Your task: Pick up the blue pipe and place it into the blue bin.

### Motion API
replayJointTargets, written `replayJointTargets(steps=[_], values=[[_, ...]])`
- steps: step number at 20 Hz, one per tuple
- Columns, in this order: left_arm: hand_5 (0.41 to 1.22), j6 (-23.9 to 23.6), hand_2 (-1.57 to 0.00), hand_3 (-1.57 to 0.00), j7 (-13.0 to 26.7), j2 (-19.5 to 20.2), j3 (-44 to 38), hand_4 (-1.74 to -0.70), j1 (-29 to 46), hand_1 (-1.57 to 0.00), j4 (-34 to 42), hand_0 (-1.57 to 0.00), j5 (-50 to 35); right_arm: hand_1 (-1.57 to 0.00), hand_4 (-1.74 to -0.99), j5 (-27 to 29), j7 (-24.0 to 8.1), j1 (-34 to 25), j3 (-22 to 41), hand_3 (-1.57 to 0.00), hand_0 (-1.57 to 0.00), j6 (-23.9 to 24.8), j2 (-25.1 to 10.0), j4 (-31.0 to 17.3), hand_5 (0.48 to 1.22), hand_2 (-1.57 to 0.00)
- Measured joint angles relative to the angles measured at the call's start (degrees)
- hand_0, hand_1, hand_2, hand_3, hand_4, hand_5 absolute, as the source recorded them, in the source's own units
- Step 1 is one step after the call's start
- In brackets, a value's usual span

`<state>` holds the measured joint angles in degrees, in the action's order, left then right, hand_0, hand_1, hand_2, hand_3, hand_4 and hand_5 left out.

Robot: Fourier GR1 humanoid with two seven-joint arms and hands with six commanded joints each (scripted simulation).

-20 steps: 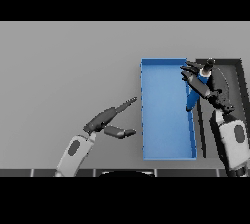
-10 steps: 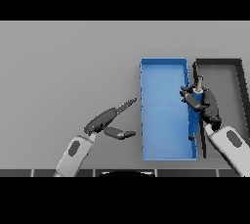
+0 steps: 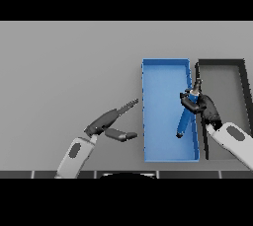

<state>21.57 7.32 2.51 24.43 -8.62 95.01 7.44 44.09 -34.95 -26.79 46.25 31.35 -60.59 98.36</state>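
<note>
My right hand (image 3: 201, 105) hangs over the right wall of the blue bin (image 3: 163, 147), its dark fingers curled round the upper end of the blue pipe (image 3: 185, 120). The pipe slants down and to the left from my grip, its lower end inside the bin, low against the blue floor near the right wall; I cannot tell whether that end touches the floor. The bin is a long open box lying on the grey counter (image 3: 64, 72), its length running away from me. Just beside it on the right, nearly touching, stands a dark bin (image 3: 242, 79) of much the same shape, and my right forearm crosses its near right corner. My left hand (image 3: 112, 124) is well apart from the pipe, over the bare counter to the left of the blue bin, with its fingers stretched straight towards the bin's left wall and the thumb held out below them; it holds nothing, and its fingertips stop just short of the wall.
</note>
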Motion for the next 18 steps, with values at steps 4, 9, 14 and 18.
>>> replayJointTargets(steps=[4, 9, 14, 18], values=[[0.427, -0.45, 0.0, 0.0, 0.24, -0.33, 0.51, -0.89, 0.25, 0.0, -0.34, 0.0, 0.87, -0.06, -1.056, 4.51, 0.01, -4.85, 8.03, -0.03, -0.06, 0.95, -2.3, -0.95, 0.817, -0.06], [0.429, -0.33, 0.0, 0.0, -0.94, 0.35, 0.35, -0.89, 0.64, 0.0, -0.28, 0.0, 1.05, -0.02, -1.033, 6.59, 0.0, -11.07, 15.29, -0.01, -0.02, 1.02, -2.85, -3.27, 0.696, -0.02], [0.431, -0.39, 0.0, 0.0, -0.7, 0.33, 0.05, -0.88, 0.42, 0.0, -0.24, 0.0, 0.77, -0.01, -1.022, 7.79, 0.0, -12.95, 17.14, 0.0, -0.01, 1.13, -3.51, -2.83, 0.661, -0.01], [0.431, 0.04, 0.0, 0.0, -1.15, 1.17, -0.65, -0.88, 0.16, 0.0, 0.33, 0.0, 0.09, -0.01, -1.022, 7.63, 0.8, -13.36, 18.7, 0.0, -0.01, 0.76, -3.08, -3.51, 0.643, -0.01]])
